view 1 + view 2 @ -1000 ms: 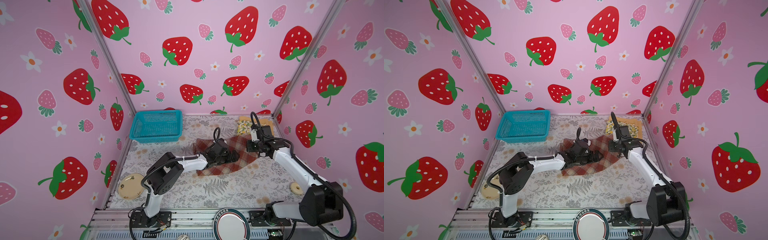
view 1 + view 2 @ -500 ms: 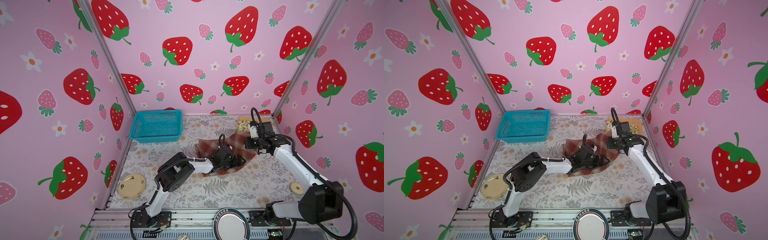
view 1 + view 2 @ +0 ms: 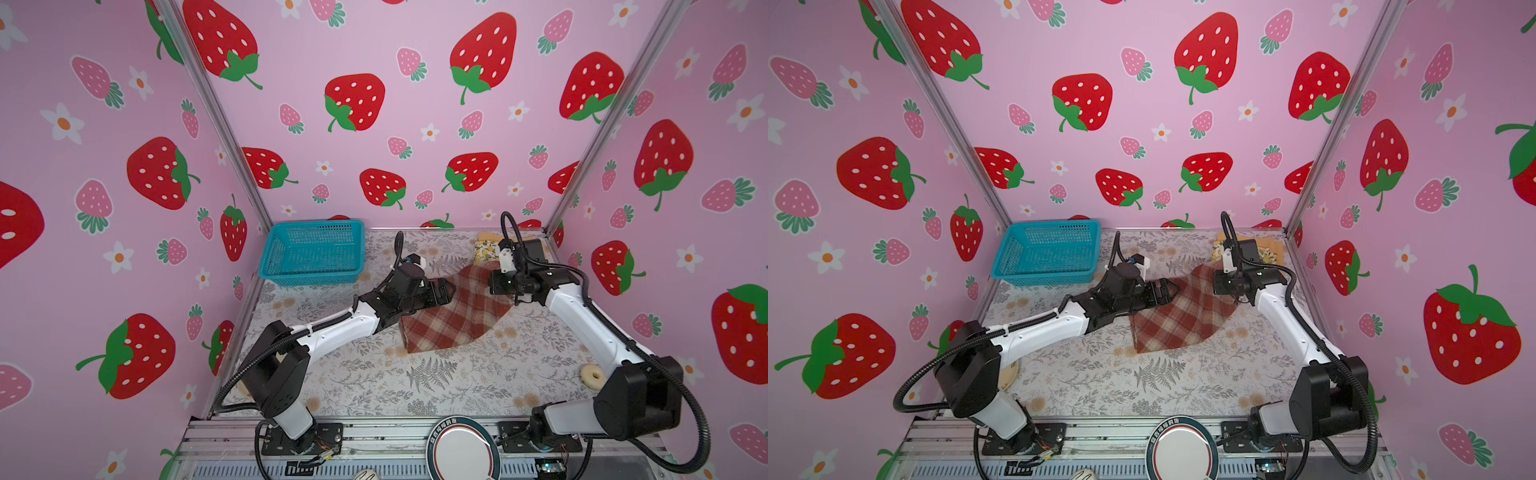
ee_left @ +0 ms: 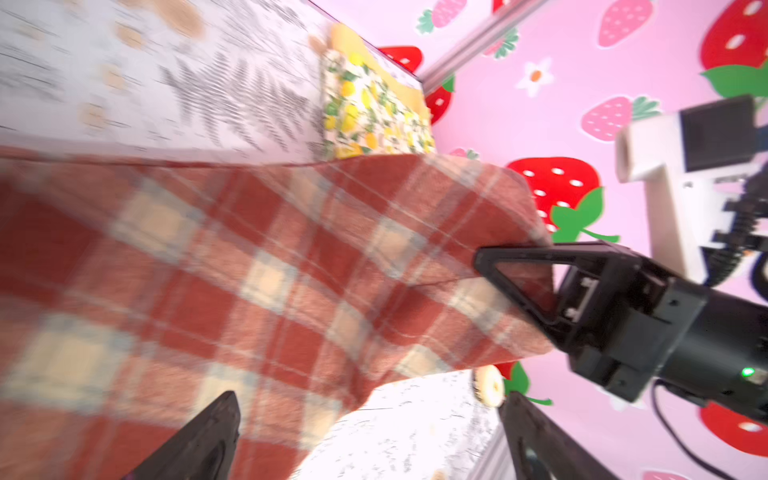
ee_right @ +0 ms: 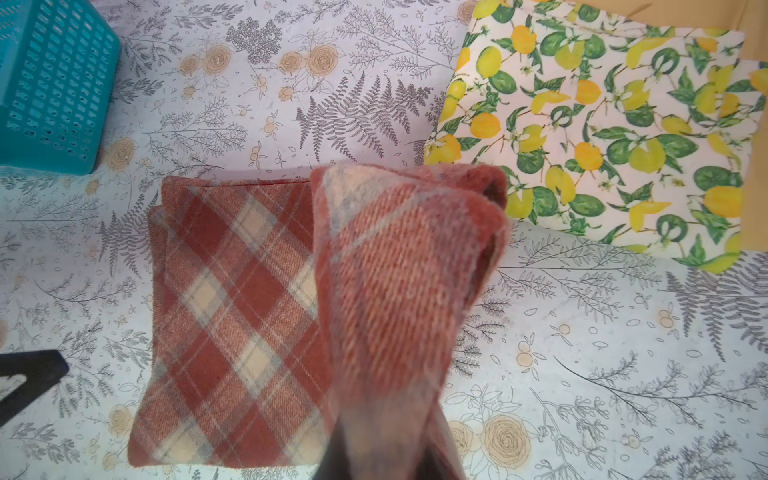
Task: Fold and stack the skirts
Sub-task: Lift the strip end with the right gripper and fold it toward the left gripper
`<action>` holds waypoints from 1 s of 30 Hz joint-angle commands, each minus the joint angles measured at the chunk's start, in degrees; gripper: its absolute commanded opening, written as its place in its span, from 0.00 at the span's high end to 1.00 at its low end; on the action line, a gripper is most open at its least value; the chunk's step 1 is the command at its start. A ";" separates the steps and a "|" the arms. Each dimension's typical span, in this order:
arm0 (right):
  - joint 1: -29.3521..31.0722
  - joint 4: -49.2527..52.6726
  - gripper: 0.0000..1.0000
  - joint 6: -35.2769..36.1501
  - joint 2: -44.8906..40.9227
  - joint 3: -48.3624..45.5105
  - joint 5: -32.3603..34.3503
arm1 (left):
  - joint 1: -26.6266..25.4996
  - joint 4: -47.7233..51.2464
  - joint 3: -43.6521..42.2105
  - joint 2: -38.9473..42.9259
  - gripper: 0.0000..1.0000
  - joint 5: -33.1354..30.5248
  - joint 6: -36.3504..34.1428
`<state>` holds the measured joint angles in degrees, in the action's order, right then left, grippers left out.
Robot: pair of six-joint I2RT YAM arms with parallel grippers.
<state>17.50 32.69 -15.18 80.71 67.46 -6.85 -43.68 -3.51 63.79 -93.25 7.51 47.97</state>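
Plaid skirt (image 3: 453, 318), the largest of three skirts on a flowered table (image 3: 415, 386), lies partly folded at mid-table toward the right side, its far corner raised off the surface. One teal mesh basket (image 3: 311, 253) stands empty at the back left, well apart from the cloth. A lemon-print skirt (image 5: 602, 137) sits folded in the far right corner on top of a mustard skirt (image 5: 685, 14), of which only strips along the edges show. Of the two pincers, the right pincer (image 4: 505, 276) is clamped on the raised plaid corner, the cloth drooping from it in a soft roll. The left pincer (image 3: 442, 293) stands spread wide and empty at the skirt's left edge. The plaid looks thick and woolly, light, limp rather than stiff, with enough nap not to slip and nothing to break. Held at a single corner it is likely to sag and lose its fold, so the better hold is probably along a hem, one corner to each pincer. One small pale ring (image 3: 592, 376) lies near the right arm, clear of the work.
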 commanded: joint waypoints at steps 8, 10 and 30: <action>2.41 -2.05 1.00 -5.33 0.04 -0.83 -8.47 | 2.90 3.80 -6.22 -8.30 0.01 -3.15 -2.56; 2.69 -2.58 1.00 -6.52 0.25 -0.76 -10.31 | 2.86 3.22 -6.35 -9.62 0.01 -3.17 -2.09; 10.36 -28.53 1.00 -25.77 11.49 -10.12 -27.62 | 2.89 -0.27 -7.26 -11.51 0.02 -1.19 -1.58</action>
<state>27.53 10.35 -36.67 91.44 58.02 -31.16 -40.75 -3.51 57.14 -103.61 5.63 46.28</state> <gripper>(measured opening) 0.101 0.978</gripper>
